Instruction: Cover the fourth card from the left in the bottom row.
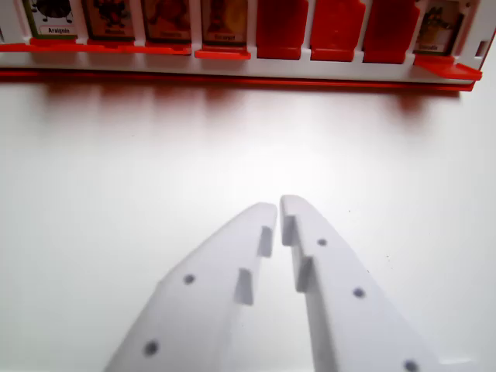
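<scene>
Wrist view, 1 frame. The gripper (278, 206) hangs over bare white tabletop (116, 178), its jaws together at the tips with nothing between them.

Along the top of the frame runs a red-and-white game board (232, 74) with 1 visible row of 8 slots. Counting from the wrist view's left, slots 1 to 4 show picture cards with their red flaps lying flat in front. Slots 5 to 7 are hidden behind raised red flaps (283, 29). Slot 8 shows a card.

The fourth card (223, 19) stands uncovered, with its flap (222, 53) down at its foot, well apart from the gripper and slightly toward the wrist view's left of the fingertips. Whether this row is the board's bottom row cannot be confirmed, as nothing above it is in frame.

Assessment: the step in hand is the approach. No contact with the board has been made.

Next move, as judged: advance toward the board, shift a little to the wrist view's left to line up on slot 4, get the tip under the flap's front edge and tip it upright. Risk: catching the neighbouring third flap or the raised fifth.
</scene>
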